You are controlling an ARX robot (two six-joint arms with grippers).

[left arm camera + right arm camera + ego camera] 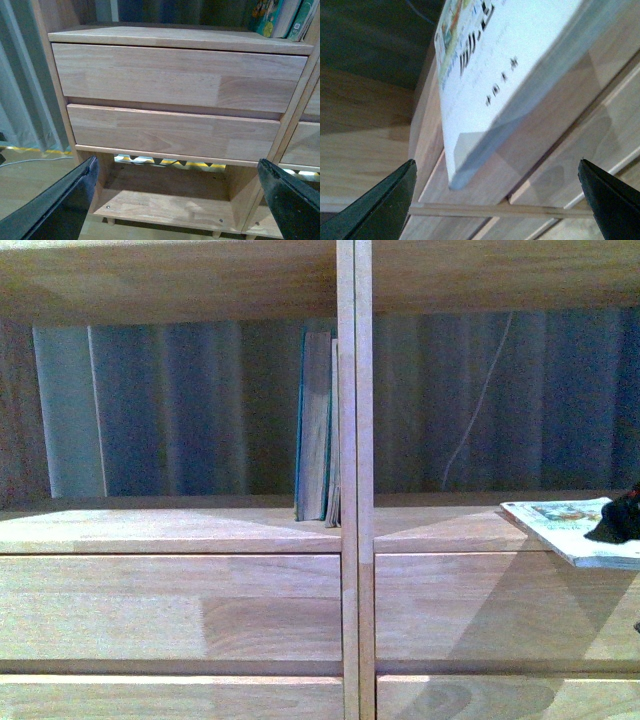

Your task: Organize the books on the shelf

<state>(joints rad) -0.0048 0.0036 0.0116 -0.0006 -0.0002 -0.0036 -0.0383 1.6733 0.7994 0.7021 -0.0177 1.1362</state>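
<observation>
The light wood shelf [170, 530] fills the front view, with drawer fronts [170, 605] below its open compartments. A few slim teal-edged grey books [316, 430] stand upright in the left compartment against the centre divider [355, 440]. The thin white paperback [575, 528] lies flat on the right compartment's ledge, overhanging its front edge. Part of my right gripper [615, 520] shows dark at the far right beside it. In the right wrist view the paperback [495, 75] fills the space ahead of my open right gripper [497, 200], apart from both fingers. My left gripper [177, 200] is open and empty, facing the lower left drawers [172, 130].
Behind the open shelf hangs a grey-blue curtain [170, 410] with a thin white cord [475, 410]. In the left wrist view colourful books [280, 17] stand on the ledge above the drawers. The shelf's bottom board [165, 205] rests on short pegs over a wooden floor [30, 175].
</observation>
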